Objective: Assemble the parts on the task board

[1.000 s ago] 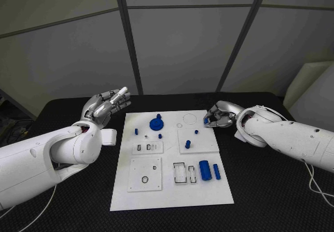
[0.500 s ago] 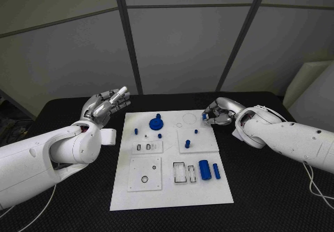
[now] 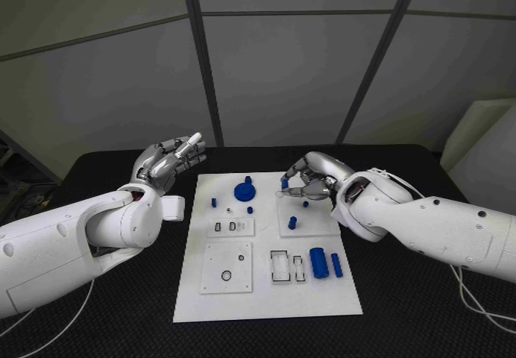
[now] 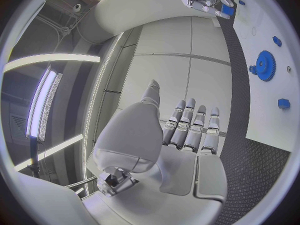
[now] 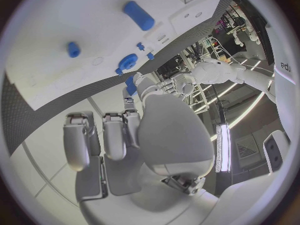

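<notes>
— While the right hand (image 3: pixel 304 177) hovers over the task board (image 3: pixel 269 298), what's it pinching?
— Seemingly a small blue part (image 3: pixel 285 183), ready for seating.
— And the left hand (image 3: pixel 167 160)?
— Empty, fingers apart, parked beside the board, leaving room.

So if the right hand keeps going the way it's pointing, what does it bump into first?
Probably the blue gear. The right hand, pinching a small blue part, points leftward across the task board toward it, though height is unclear.

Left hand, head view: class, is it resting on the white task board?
No. The left hand is raised with fingers apart, beside the task board over the black table, holding nothing.
</notes>
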